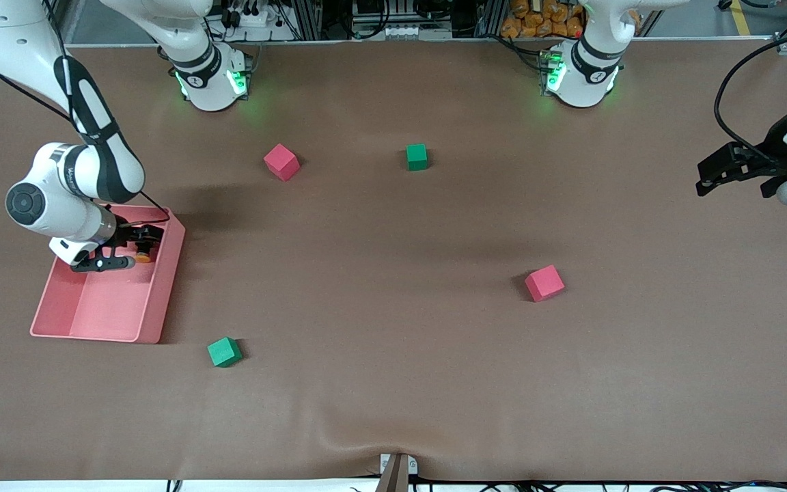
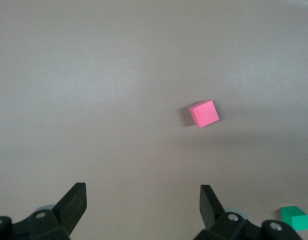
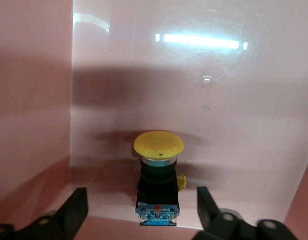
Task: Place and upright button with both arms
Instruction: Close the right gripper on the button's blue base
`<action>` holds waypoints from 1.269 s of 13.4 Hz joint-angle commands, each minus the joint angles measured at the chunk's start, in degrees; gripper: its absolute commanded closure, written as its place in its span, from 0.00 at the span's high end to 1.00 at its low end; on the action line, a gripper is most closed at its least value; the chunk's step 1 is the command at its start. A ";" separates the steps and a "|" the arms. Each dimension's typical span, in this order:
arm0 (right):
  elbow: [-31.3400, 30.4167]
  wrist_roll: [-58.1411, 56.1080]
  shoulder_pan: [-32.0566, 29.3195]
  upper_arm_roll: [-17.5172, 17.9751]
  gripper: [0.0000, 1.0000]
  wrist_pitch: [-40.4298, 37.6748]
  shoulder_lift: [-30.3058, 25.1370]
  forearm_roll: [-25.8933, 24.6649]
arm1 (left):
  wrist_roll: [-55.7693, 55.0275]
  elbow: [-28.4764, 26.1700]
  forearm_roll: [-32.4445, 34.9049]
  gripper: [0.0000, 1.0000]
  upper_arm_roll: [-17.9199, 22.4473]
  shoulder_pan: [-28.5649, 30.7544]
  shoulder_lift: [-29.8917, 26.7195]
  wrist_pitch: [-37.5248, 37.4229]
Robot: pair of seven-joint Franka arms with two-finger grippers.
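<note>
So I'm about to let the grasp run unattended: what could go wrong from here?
1. The small push-button with a round yellow cap and black body lies between the right gripper's open fingers, close to a wall of the pink plastic tray; a finger might catch that wall.
2. Only the narrow body sits between the fingers, so the button may slip or twist.
3. The left gripper waits open near the table edge, so the handover means a long carry.

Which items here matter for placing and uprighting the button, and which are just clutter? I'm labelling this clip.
Job: button, in the pink tray; right gripper straddling it, fingers apart; left gripper open, waiting.

Lying about: two red cubes, two green cubes.
</note>
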 commanded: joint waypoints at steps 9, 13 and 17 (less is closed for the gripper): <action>-1.94 0.11 0.95 0.15 0.20 -1.30 -1.91 -0.21 | 0.26 0.77 -0.52 1.00 0.02 -0.03 0.26 -0.30; -1.50 0.11 1.04 0.15 0.17 -1.21 -1.82 -0.21 | -0.18 0.68 -0.52 1.00 0.02 -0.12 0.26 -0.30; 3.14 0.02 1.04 0.24 0.06 -2.17 -2.26 -0.30 | -0.36 0.68 -0.52 1.00 0.02 -0.21 0.35 -0.30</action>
